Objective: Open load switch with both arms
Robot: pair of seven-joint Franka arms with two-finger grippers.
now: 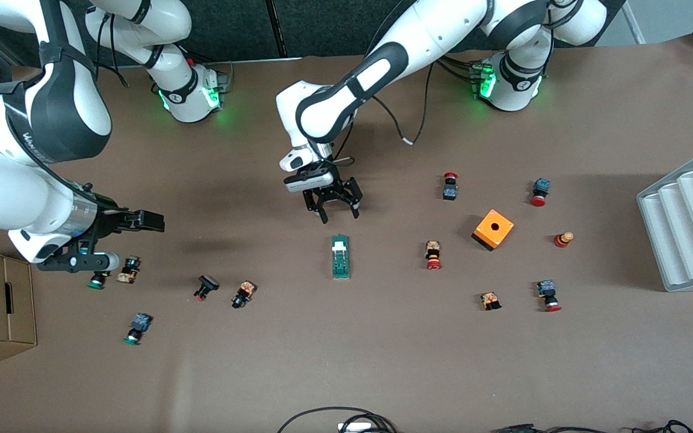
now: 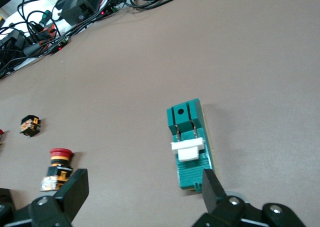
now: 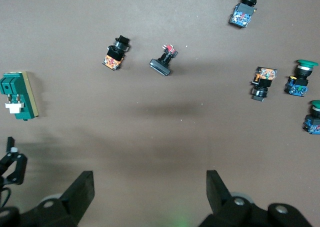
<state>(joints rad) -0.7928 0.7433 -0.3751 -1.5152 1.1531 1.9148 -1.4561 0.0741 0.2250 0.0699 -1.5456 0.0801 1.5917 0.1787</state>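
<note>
**Both claws wide, load switch untouched on the table**

The left gripper (image 1: 333,206) hangs with its jaws spread wide and nothing between them, over the bare tabletop just beside the end of the load switch (image 1: 340,257) that lies farther from the front camera. In the left wrist view its right-hand black finger points at the switch (image 2: 190,144), whose white sliding piece (image 2: 187,149) sits across the green body, with no contact. The right gripper (image 1: 142,221) is also wide and empty, up over the table toward the right arm's end, above a cluster of push buttons (image 1: 129,269); from its wrist camera the switch (image 3: 19,95) appears well apart from it. The green block lies flat near the middle of the brown table (image 1: 382,361), its long axis running toward the front camera. An orange box (image 1: 493,229) with a hole stands toward the left arm's end, well apart from the switch
</note>
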